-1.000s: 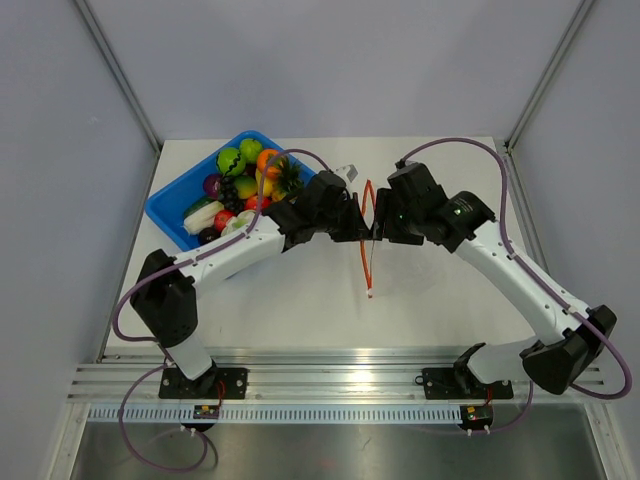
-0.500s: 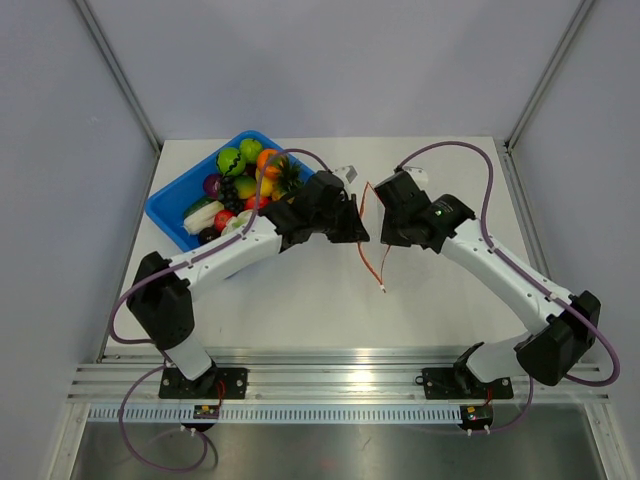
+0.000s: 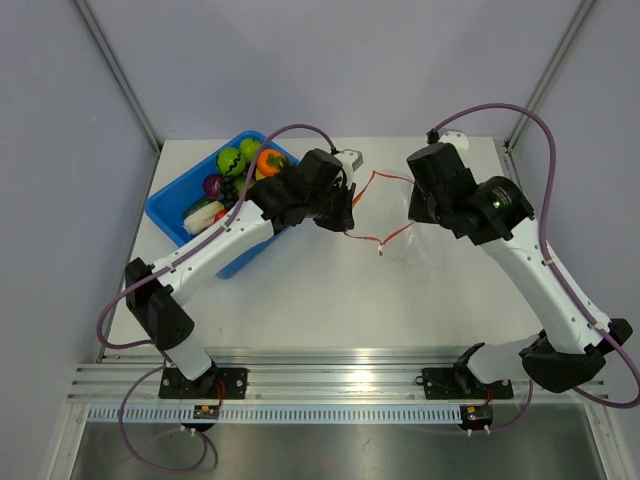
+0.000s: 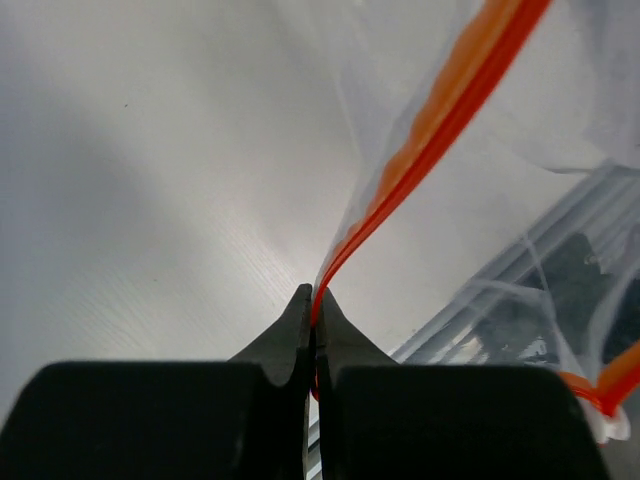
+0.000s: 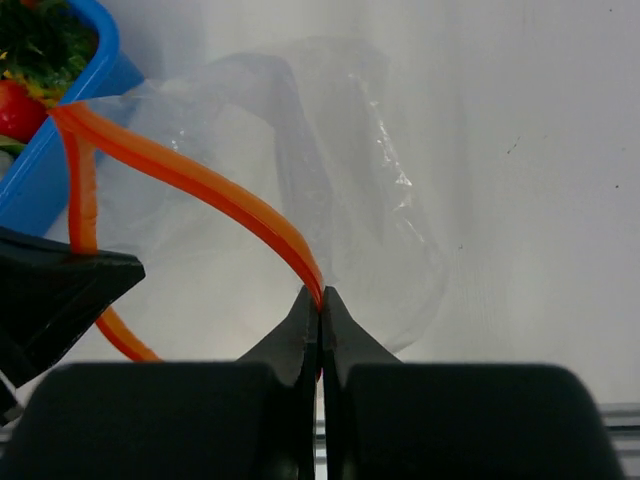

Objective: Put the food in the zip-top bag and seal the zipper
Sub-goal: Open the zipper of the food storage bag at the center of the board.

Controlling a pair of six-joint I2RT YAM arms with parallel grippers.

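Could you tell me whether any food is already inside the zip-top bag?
No, the right wrist view shows the zip-top bag empty; the food lies in the blue bin.

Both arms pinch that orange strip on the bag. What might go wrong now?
The left fingers and right fingers pinch only the thin zipper; it may slip out and let the zip-top bag collapse.
Both arms are busy while the food sits in the blue bin, so releasing one side could close the mouth.

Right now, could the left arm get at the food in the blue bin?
Probably not yet: the left gripper is shut on the zipper. The food lies uncovered in the bin close beside that arm.
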